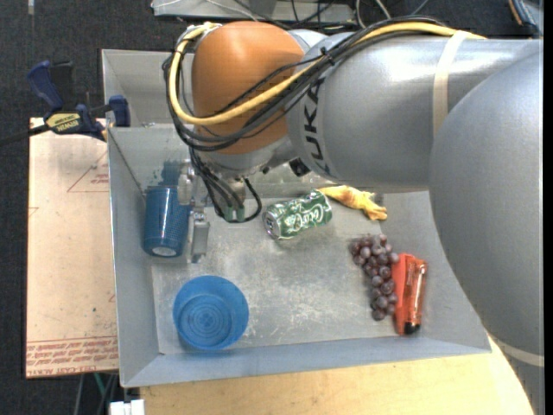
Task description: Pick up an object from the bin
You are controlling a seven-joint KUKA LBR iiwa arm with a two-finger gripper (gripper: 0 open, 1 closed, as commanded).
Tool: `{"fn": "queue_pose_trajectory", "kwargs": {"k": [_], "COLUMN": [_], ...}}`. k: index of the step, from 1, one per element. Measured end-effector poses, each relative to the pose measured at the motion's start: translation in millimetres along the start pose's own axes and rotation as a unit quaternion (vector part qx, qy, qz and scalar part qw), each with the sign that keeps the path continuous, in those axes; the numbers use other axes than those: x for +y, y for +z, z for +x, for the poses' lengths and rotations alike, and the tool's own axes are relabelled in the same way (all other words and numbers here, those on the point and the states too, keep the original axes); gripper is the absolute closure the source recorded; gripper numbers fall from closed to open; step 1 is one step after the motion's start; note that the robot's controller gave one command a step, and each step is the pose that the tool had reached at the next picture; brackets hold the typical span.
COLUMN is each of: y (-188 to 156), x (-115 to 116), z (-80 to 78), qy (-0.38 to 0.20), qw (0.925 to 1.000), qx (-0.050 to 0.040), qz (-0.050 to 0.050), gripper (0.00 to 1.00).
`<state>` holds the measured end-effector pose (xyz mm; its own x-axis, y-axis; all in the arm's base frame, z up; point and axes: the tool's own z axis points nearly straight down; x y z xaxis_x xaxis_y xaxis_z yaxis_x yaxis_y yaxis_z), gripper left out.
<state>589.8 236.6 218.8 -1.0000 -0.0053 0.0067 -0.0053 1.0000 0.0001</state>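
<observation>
Could not tell the opening of the gripper [197, 225], nor saw anything plainly held. Found it left of centre, just beside a blue cup [163, 221] lying on its side. Judged that cup light, stiff, slick-walled; best pinched across its body. Noted a green can [297, 216] farther right.

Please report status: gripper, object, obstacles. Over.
Gripper low at left of bin, close beside blue cylinder. Cylinder lies on bin floor. Blue round cup and green can nearby, both apart from gripper.
</observation>
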Motion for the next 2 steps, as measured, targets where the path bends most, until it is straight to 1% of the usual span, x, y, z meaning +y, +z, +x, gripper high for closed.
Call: {"fn": "queue_pose_trajectory", "kwargs": {"k": [1,2], "y": [-5.4,124.7], "x": [-1.7,-28.8], "z": [-1.9,48.8], "qy": [0.003,-0.329], "qw": [1.0,0.9443], "qx": [-0.004,-0.0042], "qz": [-0.001,0.0], "gripper": [0.0,0.0]}}
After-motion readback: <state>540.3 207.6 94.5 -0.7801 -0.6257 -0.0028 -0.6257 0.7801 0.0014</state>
